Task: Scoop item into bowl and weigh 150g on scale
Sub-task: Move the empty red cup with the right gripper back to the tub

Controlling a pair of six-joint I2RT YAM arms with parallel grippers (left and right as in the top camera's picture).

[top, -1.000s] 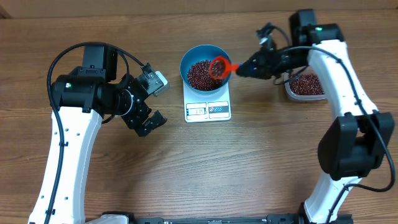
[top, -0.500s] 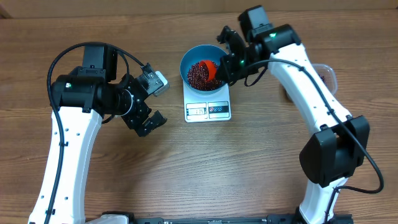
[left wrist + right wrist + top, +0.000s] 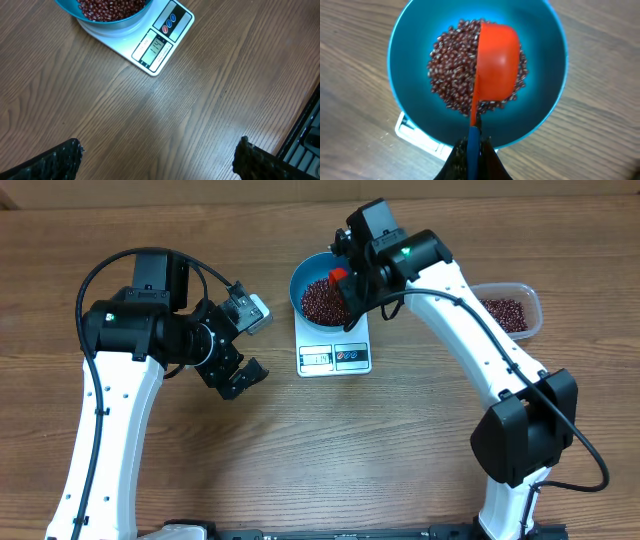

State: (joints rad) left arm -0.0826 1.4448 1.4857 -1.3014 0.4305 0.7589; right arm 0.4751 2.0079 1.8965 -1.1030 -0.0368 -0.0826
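Glossy red scoop [image 3: 497,60] over grainy beans [image 3: 447,85], round blue bowl [image 3: 410,45]

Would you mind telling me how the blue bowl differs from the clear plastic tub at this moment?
The blue bowl is round and opaque; the clear tub is rectangular and see-through. The bowl stands on the scale, the tub directly on the table to its right. A red scoop is tipped over the bowl, not the tub. Both hold dark red-brown beans.
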